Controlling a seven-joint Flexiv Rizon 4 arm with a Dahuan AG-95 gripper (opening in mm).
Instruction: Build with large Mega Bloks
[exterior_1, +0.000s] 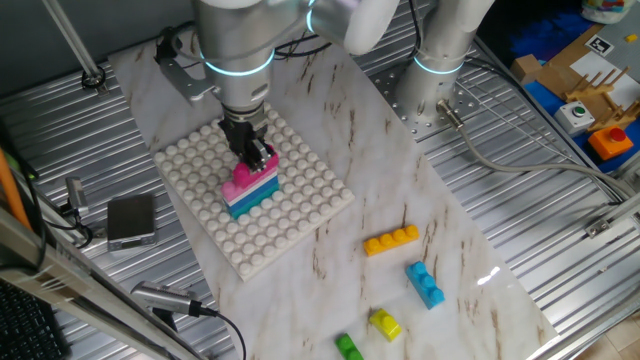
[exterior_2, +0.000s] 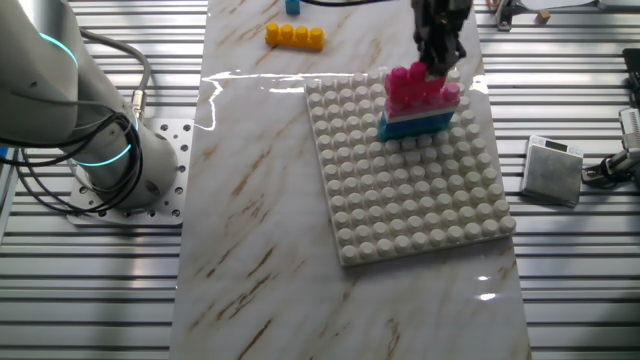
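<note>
hand (exterior_1: 259, 157) | fingers narrowly apart | touching magenta brick (exterior_2: 412, 82) atop stack

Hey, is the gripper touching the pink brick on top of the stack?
Touching: in one fixed view the gripper fingertips meet the pink brick with no gap.

We see a white studded baseplate (exterior_1: 300, 210) (exterior_2: 420, 190) on a marble-patterned sheet (exterior_1: 450, 230) (exterior_2: 260, 220), a small grey box (exterior_1: 131, 220) (exterior_2: 553, 170) just beyond the sheet's edge, cardboard clutter (exterior_1: 575, 70) at the far corner.
</note>
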